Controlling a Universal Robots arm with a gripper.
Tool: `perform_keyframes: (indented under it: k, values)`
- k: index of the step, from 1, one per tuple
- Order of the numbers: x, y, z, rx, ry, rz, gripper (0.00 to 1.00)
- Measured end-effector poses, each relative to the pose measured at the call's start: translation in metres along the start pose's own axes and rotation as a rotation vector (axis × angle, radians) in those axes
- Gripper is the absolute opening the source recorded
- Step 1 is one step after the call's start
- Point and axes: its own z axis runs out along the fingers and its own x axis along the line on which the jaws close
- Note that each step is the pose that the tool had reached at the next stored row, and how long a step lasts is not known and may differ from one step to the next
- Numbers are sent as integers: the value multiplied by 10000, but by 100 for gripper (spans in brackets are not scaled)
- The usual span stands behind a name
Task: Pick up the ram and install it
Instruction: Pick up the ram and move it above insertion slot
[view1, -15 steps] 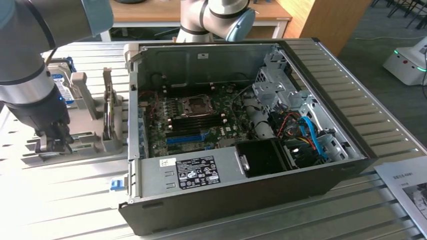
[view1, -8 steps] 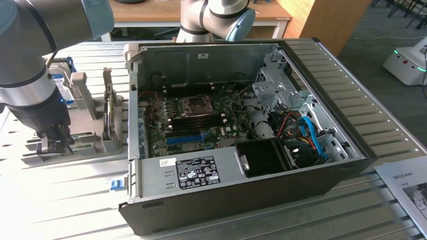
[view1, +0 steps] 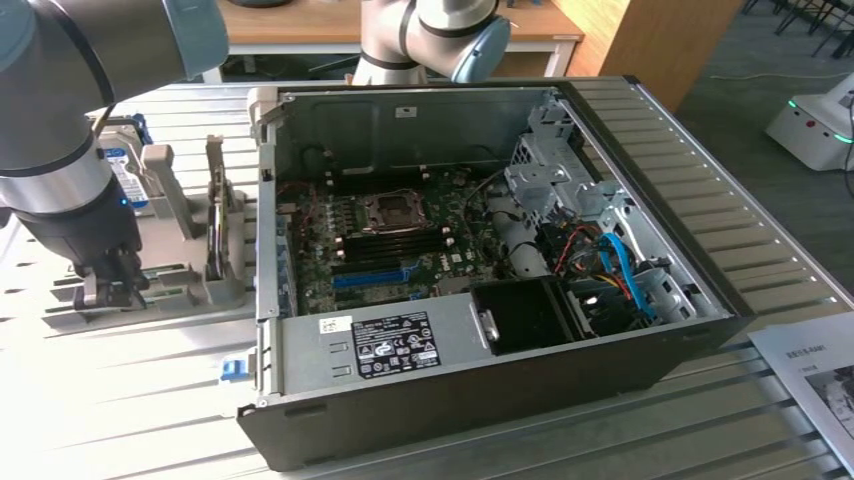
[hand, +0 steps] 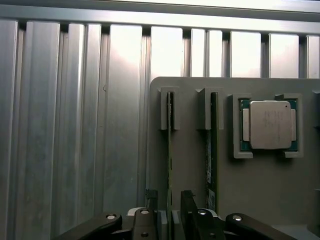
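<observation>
The ribbed aluminium table (view1: 120, 400) ran under everything, and on it sat an open computer case (view1: 694, 345) with its motherboard (view1: 320, 245) showing. A black sticker (view1: 396, 345) on the case's near wall carried print and symbols I could not read, and so did a printed sheet (view1: 817, 372) at the exterior view's right.

I, the gripper (hand: 169, 197), hung low over a grey holder tray (hand: 260, 190) at the exterior view's left, well apart from the case. The ram (hand: 170, 150) stood on edge in a slot of that tray, and my fingers (hand: 150, 197) were nearly shut, one on either side of its thin green edge. A second stick (hand: 211, 150) stood just beside it in the next slot. Further along, a processor (hand: 270, 125) lay flat in its pocket; the marks on its silver lid were too faint to read.
</observation>
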Motion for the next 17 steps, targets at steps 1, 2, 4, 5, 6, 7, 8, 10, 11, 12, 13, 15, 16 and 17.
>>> perform_keyframes:
  k: [1, 2, 4, 5, 6, 7, 8, 10, 11, 12, 13, 15, 16, 17]
  values:
    - [-2, 0, 1, 2, -1, 0, 32]
    - [-5, 0, 1, 1, -1, 0, 32]
    - [-7, 0, -1, -2, 1, -1, 32]
    - [-9, 0, 0, 0, 1, 0, 32]
    - [-11, 0, 0, -1, 0, 0, 32]
    - [-13, 0, 0, -1, 1, -1, 32]
    - [-16, 0, 0, -1, 1, 0, 32]
    - [-17, 0, 0, -2, 1, -1, 32]
    - [-18, 0, 0, -2, 2, -1, 32]
    - [-17, 0, 0, -2, 1, -1, 32]
    - [-17, 0, 0, -2, 1, -1, 32]
    - [-18, 0, 0, -1, 1, 0, 32]
    - [-18, 0, 0, -1, 1, 0, 32]
    - [-18, 0, 0, -1, 1, 0, 32]
